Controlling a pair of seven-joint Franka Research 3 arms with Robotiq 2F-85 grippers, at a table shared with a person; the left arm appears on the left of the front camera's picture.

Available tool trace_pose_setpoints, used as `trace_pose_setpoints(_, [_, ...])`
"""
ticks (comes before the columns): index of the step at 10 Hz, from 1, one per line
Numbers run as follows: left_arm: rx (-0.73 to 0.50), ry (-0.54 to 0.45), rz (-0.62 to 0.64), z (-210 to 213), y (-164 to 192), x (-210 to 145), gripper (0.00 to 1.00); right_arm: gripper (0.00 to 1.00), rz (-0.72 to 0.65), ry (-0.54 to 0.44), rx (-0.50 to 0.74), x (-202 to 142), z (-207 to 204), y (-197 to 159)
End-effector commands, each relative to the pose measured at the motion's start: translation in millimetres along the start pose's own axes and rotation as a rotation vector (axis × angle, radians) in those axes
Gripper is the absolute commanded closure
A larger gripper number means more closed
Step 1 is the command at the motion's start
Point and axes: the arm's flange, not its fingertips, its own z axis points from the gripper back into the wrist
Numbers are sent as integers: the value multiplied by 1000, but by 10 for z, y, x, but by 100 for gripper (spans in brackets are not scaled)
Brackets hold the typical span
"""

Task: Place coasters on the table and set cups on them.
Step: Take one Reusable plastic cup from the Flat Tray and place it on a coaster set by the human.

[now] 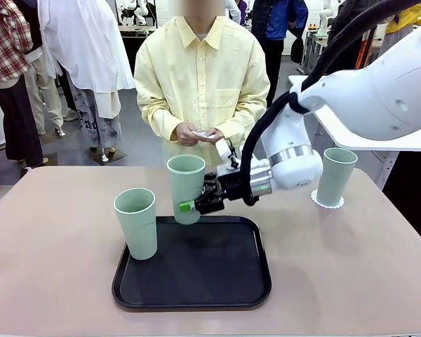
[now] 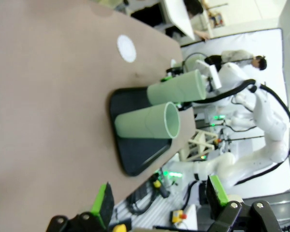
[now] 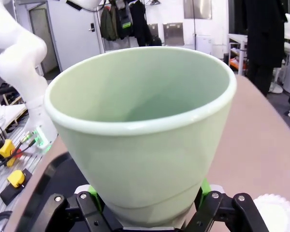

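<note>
My right gripper (image 1: pixel 195 204) is shut on the lower part of a mint-green cup (image 1: pixel 186 184) and holds it upright just above the far edge of the black tray. In the right wrist view this cup (image 3: pixel 140 130) sits between the green pads (image 3: pixel 203 189), with a bare coaster (image 3: pixel 276 212) on the table at lower right. A second cup (image 1: pixel 135 223) stands on the tray's left side. At the right, a third cup (image 1: pixel 335 175) stands on a coaster (image 1: pixel 327 202). My left gripper (image 2: pixel 159 198) is open and holds nothing, well off from both cups (image 2: pixel 147 122).
The black tray (image 1: pixel 210 281) lies at the table's front middle. A person in a yellow shirt stands at the far side, holding something white in both hands (image 1: pixel 200 133). A lone coaster (image 2: pixel 126 48) lies on the table (image 1: pixel 56 267). A white table stands at the right.
</note>
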Motion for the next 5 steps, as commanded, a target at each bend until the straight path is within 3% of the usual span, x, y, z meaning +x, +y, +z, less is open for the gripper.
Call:
trace_pose_setpoints(1, [-13,-6,-18,14,3,-3,0,100,-25,0,-51,316,97,-70])
trace_pose_setpoints(5, [-13,-6,-18,14,3,-3,0,100,-108,9,-42,632,184,-834])
